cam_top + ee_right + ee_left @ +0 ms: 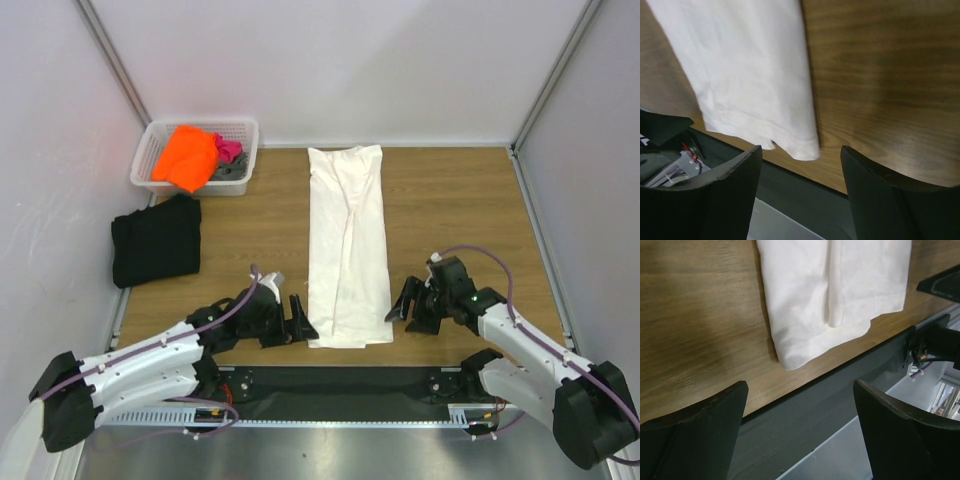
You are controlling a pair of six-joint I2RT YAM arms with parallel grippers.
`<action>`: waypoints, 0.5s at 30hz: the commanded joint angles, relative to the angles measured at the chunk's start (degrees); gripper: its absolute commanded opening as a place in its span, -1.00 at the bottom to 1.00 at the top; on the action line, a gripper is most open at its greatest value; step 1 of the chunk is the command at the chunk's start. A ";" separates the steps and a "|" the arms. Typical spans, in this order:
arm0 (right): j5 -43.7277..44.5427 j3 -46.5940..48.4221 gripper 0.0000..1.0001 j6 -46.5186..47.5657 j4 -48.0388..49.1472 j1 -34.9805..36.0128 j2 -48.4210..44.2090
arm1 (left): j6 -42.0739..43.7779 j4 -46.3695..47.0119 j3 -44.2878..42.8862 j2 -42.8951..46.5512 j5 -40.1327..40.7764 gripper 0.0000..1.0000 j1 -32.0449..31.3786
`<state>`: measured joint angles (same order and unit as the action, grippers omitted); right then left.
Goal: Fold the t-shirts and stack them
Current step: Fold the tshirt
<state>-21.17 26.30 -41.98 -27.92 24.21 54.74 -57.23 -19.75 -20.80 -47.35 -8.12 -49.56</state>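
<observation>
A white t-shirt [348, 245] lies folded into a long narrow strip down the middle of the table, no graphic showing. Its near hem shows in the left wrist view [825, 300] and the right wrist view [750, 75]. My left gripper [300, 322] is open and empty just left of the hem's near left corner. My right gripper [408, 305] is open and empty just right of the near right corner. A folded black t-shirt [156, 240] lies at the left. Orange [186, 156], pink [229, 149] and grey [232, 170] t-shirts sit in the basket.
The white lattice basket [154, 142] stands at the back left corner. A dark rail [340, 380] runs along the table's near edge below the shirt hem. White walls close in the left, back and right sides.
</observation>
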 commanded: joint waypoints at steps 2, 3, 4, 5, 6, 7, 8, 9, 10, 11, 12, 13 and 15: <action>0.95 -4.15 0.34 -5.83 2.78 4.00 -1.74 | -9.12 1.91 0.93 -0.45 7.94 0.82 -5.18; 1.56 -4.59 0.34 -6.53 2.96 4.88 -2.09 | -10.08 1.56 0.76 -1.24 9.77 0.78 -6.07; 2.70 -5.03 0.33 -7.50 2.79 6.45 -2.27 | -11.48 1.55 0.41 -1.86 10.49 0.76 -6.94; 3.15 -5.21 0.31 -7.77 2.70 6.99 -2.27 | -12.28 1.38 0.23 -2.13 12.06 0.75 -7.91; 3.41 -5.39 0.29 -8.03 2.70 7.60 -2.18 | -12.90 1.99 0.14 -2.56 12.68 0.72 -9.40; 3.76 -5.56 0.26 -8.38 3.13 8.13 -2.10 | -13.77 2.43 0.14 -3.26 13.13 0.71 -10.02; 3.94 -6.08 0.25 -8.56 3.40 9.09 -2.18 | -14.04 2.69 0.14 -3.53 14.35 0.69 -10.73; 4.12 -6.35 0.24 -8.73 3.75 9.36 -2.10 | -14.66 3.04 0.23 -3.97 14.71 0.67 -10.99; 4.29 -6.53 0.22 -8.74 4.19 9.63 -1.92 | -14.58 3.74 0.58 -4.58 14.80 0.65 -11.17; 4.64 -6.88 0.19 -8.91 4.19 9.81 -1.66 | -14.92 4.80 0.84 -5.03 14.80 0.60 -11.35; 5.25 -6.97 0.16 -8.83 4.28 9.81 -1.65 | -15.10 5.68 1.28 -5.20 14.54 0.54 -11.43; 5.52 -7.14 0.11 -8.91 4.28 9.81 -1.74 | -15.36 6.21 1.37 -5.90 14.45 0.51 -11.61; 6.05 -7.23 0.04 -8.91 4.80 9.98 -2.09 | -15.63 6.74 1.37 -6.61 14.80 0.48 -12.40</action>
<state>-17.58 19.62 -49.78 -24.95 33.71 53.45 -70.57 -16.51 -19.94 -53.12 4.58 -60.88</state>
